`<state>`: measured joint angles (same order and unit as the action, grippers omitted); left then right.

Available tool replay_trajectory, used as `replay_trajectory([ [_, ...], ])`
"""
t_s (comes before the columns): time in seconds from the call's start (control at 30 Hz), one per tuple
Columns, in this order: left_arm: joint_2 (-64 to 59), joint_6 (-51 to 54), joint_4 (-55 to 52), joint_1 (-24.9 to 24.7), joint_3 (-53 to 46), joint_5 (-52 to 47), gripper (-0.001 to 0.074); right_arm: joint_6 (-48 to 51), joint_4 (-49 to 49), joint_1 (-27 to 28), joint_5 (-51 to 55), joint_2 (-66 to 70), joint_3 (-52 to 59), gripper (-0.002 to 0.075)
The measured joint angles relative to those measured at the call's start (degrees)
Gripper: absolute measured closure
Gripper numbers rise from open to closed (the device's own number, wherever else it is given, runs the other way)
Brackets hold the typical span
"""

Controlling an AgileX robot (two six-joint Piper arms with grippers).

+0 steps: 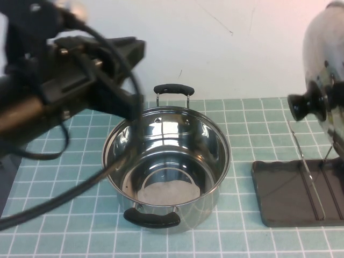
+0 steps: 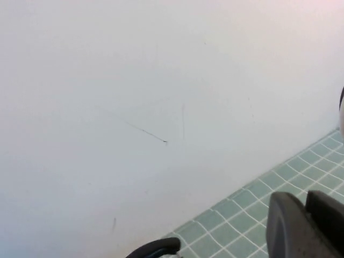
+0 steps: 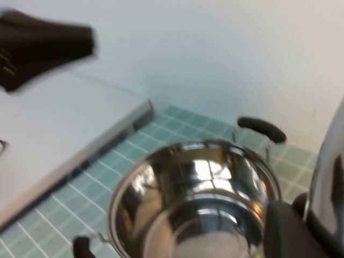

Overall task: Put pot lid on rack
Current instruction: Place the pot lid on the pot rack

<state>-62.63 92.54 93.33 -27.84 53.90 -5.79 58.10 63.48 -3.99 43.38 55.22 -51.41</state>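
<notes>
My right gripper (image 3: 309, 228) clamped the pot lid (image 1: 322, 64) on edge at three o'clock, above the rack (image 1: 285, 193), to slot between dividers. My left gripper (image 2: 306, 226) hung raised at nine o'clock; aperture indeterminate.

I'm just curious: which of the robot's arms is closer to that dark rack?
The right. Its end effector holds the pot lid on edge just above the rack, at the table's right. The left end effector is raised far left, beyond the pot.
</notes>
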Motion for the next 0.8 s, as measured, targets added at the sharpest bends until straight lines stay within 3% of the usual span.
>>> replay_trajectory([
  [0.2, 1.83, 0.09, 0.00, 0.00, -3.59, 1.37, 0.0731, 0.99, -1.64, 0.00, -3.19, 4.34, 3.36, 0.0652],
  [0.8, 1.80, 1.34, 0.00, 0.00, -5.99, 3.98, 0.0734, 9.51, 3.61, 0.00, -6.23, 15.54, 3.61, 0.0652],
])
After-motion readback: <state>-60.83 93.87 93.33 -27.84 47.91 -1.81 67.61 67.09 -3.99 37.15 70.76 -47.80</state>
